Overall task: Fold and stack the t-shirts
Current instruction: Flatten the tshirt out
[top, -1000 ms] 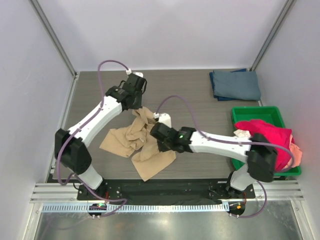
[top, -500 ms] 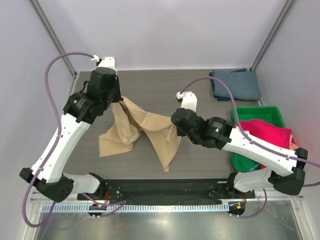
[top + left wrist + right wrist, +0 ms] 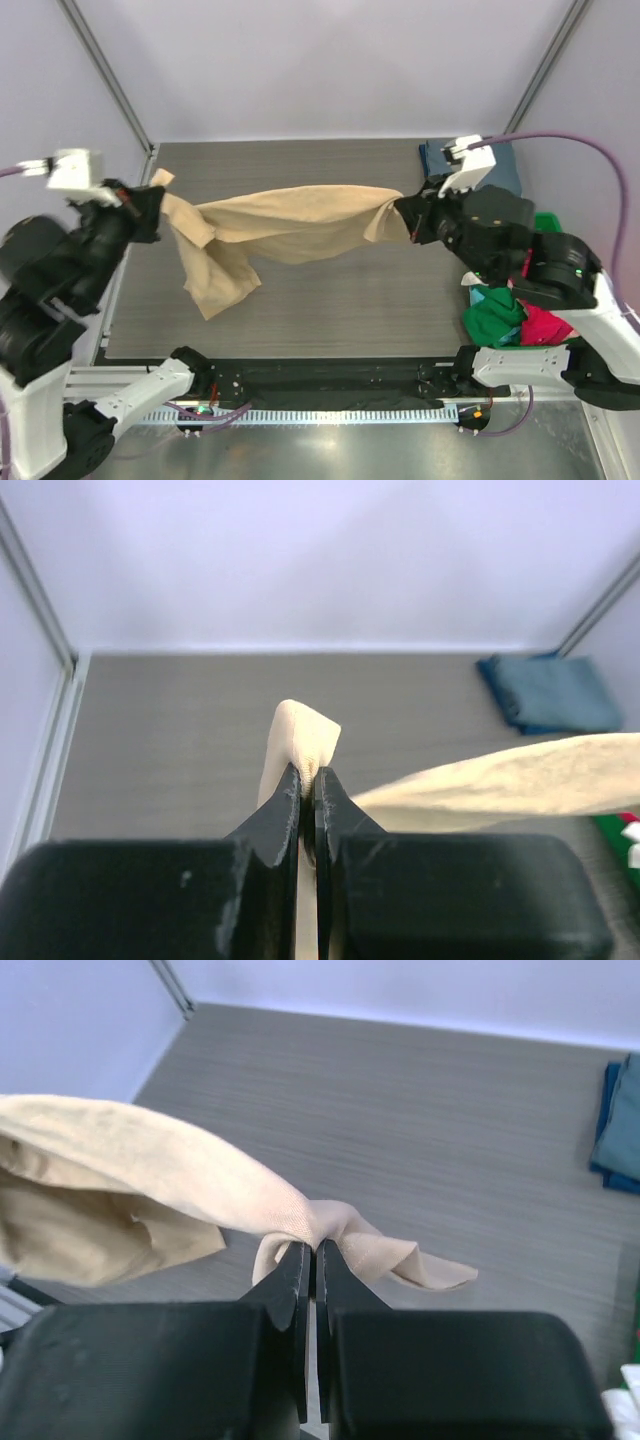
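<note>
Top external view: the tan t-shirt (image 3: 290, 225) hangs in the air, pulled out between the two arms like a slack line. The left pincer (image 3: 152, 198) is clamped tight on one end of it, up near the left side of the surface (image 3: 330, 290). The right pincer (image 3: 405, 215) is clamped just as tight on the other end, well apart from the first. Between them the cloth runs in a twisted band. Just beside the left pincer a loose part droops down towards the surface — whether its lowest fold touches the wood I cannot tell.

From the left wrist, the two black fingers are pressed together with a small peak of tan fabric standing up beyond the tips, and the band leaves to the right of them. From the right wrist it looks much the same: fingers closed on a pinch of cloth, a short curl poking out to the right of the tips, the long band leading off to the left, clear of the surface.

A folded slate-blue t-shirt (image 3: 508, 165) lies beyond the right pincer, apart from it. On that pincer's near side, a crumpled green t-shirt (image 3: 492, 315) and a magenta t-shirt (image 3: 540, 325) sit together — partly hidden under the arm.
</note>
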Controlling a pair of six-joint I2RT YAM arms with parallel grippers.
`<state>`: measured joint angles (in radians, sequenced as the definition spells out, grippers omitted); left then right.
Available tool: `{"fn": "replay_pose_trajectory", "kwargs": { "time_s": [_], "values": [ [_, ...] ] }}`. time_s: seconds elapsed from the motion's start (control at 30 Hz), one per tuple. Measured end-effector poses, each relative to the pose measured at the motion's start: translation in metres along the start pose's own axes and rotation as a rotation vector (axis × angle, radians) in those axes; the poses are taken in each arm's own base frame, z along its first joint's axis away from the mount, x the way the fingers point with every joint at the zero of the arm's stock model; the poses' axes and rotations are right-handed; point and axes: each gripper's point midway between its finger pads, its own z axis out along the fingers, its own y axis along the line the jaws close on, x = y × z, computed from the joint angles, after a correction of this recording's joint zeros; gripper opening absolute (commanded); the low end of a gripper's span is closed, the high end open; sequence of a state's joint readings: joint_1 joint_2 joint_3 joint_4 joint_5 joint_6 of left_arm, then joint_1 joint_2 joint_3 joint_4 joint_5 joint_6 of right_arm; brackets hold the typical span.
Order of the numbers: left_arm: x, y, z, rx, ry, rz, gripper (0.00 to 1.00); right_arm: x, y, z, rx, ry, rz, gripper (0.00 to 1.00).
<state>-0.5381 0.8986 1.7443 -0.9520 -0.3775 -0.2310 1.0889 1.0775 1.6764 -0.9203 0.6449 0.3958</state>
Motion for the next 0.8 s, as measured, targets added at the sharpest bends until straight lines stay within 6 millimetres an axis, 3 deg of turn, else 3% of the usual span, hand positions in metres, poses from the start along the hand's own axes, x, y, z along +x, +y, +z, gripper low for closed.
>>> {"fn": "replay_pose_trajectory", "kwargs": {
  "time_s": [0.17,0.23,0.33,0.43,0.53,0.67,0.73,0.8],
  "values": [
    [-0.070,0.003,-0.067,0.114,-0.247,-0.029,0.00,-0.044,0.000,-0.033,-0.095,-0.103,0.013,0.01],
    [-0.089,0.003,-0.084,0.142,-0.312,-0.038,0.00,-0.059,0.001,-0.045,-0.137,-0.139,0.017,0.01],
    [-0.107,0.001,-0.104,0.189,-0.383,-0.049,0.00,-0.078,0.005,-0.064,-0.219,-0.198,0.016,0.01],
    [-0.112,-0.002,-0.120,0.238,-0.419,-0.052,0.00,-0.089,0.003,-0.081,-0.269,-0.246,0.016,0.01],
    [-0.119,-0.002,-0.131,0.254,-0.458,-0.055,0.00,-0.103,-0.011,-0.093,-0.244,-0.317,0.054,0.01],
    [-0.141,0.006,-0.134,0.203,-0.507,-0.061,0.00,-0.119,-0.056,-0.093,-0.005,-0.402,0.146,0.01],
    [-0.157,0.008,-0.121,0.156,-0.518,-0.071,0.00,-0.121,-0.078,-0.082,0.185,-0.419,0.175,0.01],
    [-0.165,0.006,-0.097,0.100,-0.499,-0.074,0.00,-0.118,-0.086,-0.069,0.321,-0.418,0.172,0.01]
  ]
}}
